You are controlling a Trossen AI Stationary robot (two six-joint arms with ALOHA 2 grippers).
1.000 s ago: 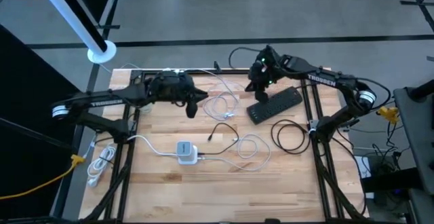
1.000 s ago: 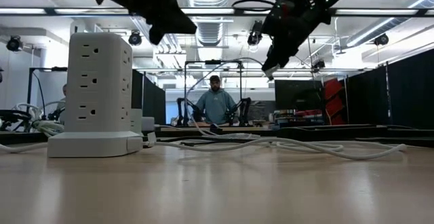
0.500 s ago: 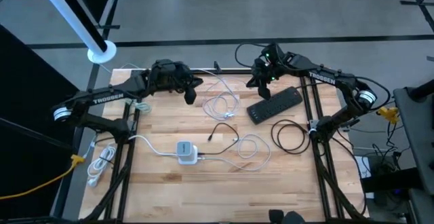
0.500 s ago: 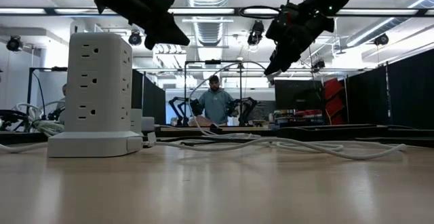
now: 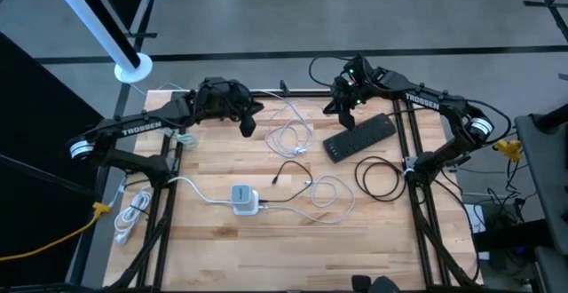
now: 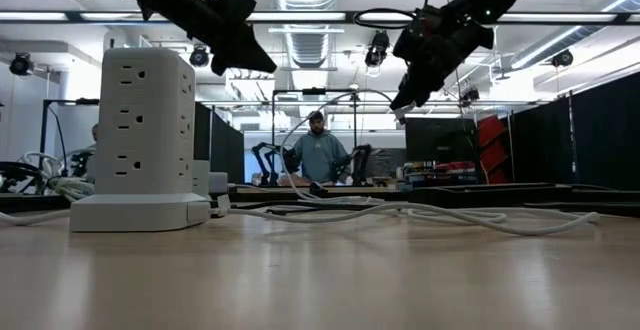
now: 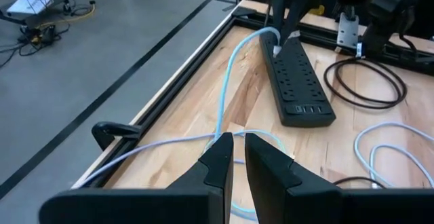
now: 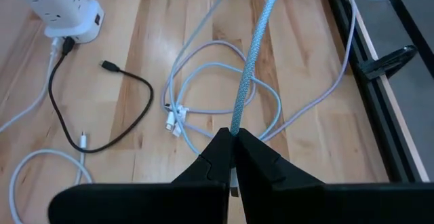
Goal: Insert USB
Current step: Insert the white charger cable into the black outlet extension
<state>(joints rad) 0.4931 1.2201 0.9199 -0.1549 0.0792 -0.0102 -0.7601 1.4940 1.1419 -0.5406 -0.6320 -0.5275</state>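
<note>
A light-blue braided USB cable [image 8: 256, 44] runs from my right gripper down to the table's far part. My left gripper [image 7: 237, 157] is nearly shut and holds nothing, and my right gripper [image 8: 232, 141] is shut on the cable. In the high view the left gripper [image 5: 248, 124] hovers just left of the middle and the right gripper [image 5: 341, 111] above the far end of a black power strip [image 5: 358, 137]. The strip lies flat on the wood. The cable's plug is hidden by the right fingers. My left gripper has nothing between its two fingers, which slant down toward the table's right side. From the table the cable rises in a slack curve toward the other gripper. My right gripper pinches the same cable [image 8: 235, 125] between its fingertips, slanting down toward the table's left. The fingers hide the end behind them. The cable leaves them straight, lifted clear.
A white outlet tower [image 5: 244, 199] stands near the table's middle, with a black cord [image 8: 129, 81] plugged in. Loose white cables [image 5: 288, 135] coil between the arms, and a black cord loop [image 5: 380, 179] lies at the right. A person [image 6: 317, 155] stands beyond the table.
My left gripper has swung toward the table's far edge and rolled a little, staying nearly shut and empty. My right gripper has shifted slightly toward the far right with its end. The cable stays lifted by the right gripper alone.
</note>
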